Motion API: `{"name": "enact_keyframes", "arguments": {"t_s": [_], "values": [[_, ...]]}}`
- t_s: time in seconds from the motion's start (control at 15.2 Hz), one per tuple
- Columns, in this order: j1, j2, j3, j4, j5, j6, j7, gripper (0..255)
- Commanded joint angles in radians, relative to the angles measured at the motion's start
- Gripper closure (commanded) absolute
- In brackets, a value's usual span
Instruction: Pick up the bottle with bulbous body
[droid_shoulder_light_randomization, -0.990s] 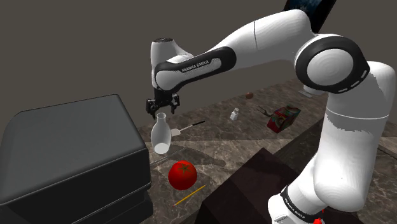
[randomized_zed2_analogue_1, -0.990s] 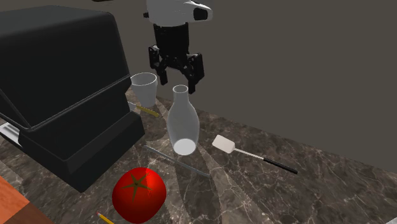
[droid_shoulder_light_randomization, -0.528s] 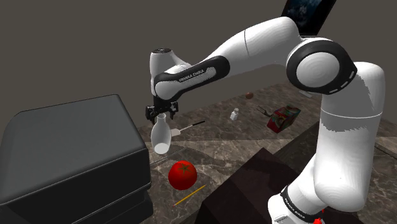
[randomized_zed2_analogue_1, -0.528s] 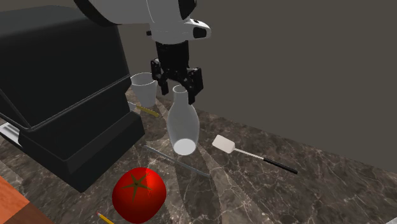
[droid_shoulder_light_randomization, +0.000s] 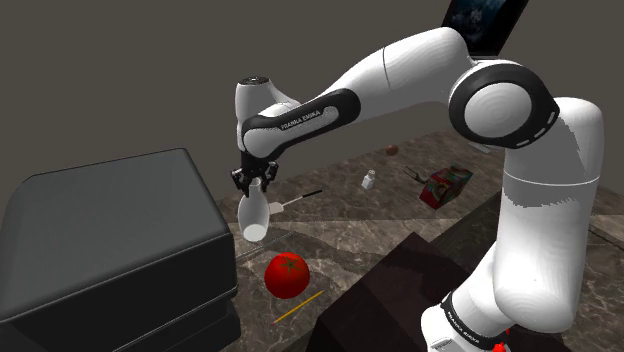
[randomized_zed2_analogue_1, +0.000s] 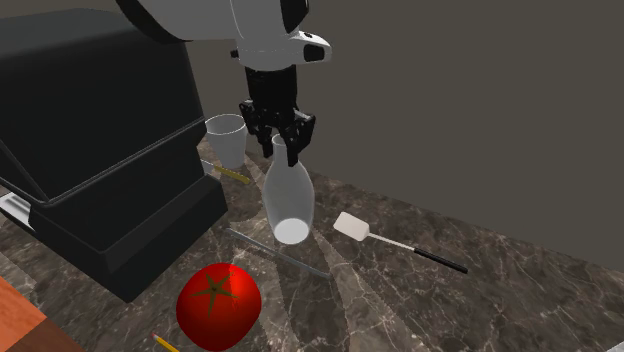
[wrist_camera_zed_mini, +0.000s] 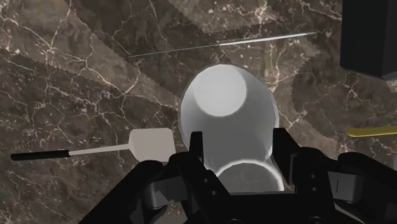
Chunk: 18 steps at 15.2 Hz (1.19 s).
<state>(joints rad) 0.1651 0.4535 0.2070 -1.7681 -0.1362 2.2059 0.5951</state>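
A pale, glassy bottle with a bulbous body (randomized_zed2_analogue_1: 288, 200) stands upright on the dark marble counter (randomized_zed2_analogue_1: 480, 300), next to a big black appliance. My black gripper (randomized_zed2_analogue_1: 285, 146) comes straight down from above and is shut on the bottle's narrow neck. In the shoulder view the gripper (droid_shoulder_light_randomization: 255, 181) sits on top of the bottle (droid_shoulder_light_randomization: 254, 216). Seen from the wrist, the two fingers (wrist_camera_zed_mini: 196, 149) clasp the neck's rim on either side, with the round body (wrist_camera_zed_mini: 229, 108) below them.
The black appliance (droid_shoulder_light_randomization: 100, 240) stands close beside the bottle. A red tomato (randomized_zed2_analogue_1: 218, 305), a white spatula (randomized_zed2_analogue_1: 355, 228), a thin rod (randomized_zed2_analogue_1: 275, 252), a pale cup (randomized_zed2_analogue_1: 226, 138) and a yellow pencil (droid_shoulder_light_randomization: 298, 306) lie around it. A small shaker (droid_shoulder_light_randomization: 369, 180) and a red packet (droid_shoulder_light_randomization: 445, 185) sit farther off.
The gripper came down over the bottle's neck with its fingers apart, then shut on it. The bottle has stayed where it was.
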Motion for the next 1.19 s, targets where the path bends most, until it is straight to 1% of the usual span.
{"name": "enact_keyframes", "arguments": {"t_s": [0.0, 0.13, 1.12], "values": [[0.0, 0.001, 0.0, -0.001, 0.0, 0.0, 0.0, 255], [0.0, 0.002, 0.0, -0.002, 0.0, 0.002, 0.0, 255], [-0.007, -0.087, 0.012, 0.077, 0.027, -0.163, -0.02, 255]]}}
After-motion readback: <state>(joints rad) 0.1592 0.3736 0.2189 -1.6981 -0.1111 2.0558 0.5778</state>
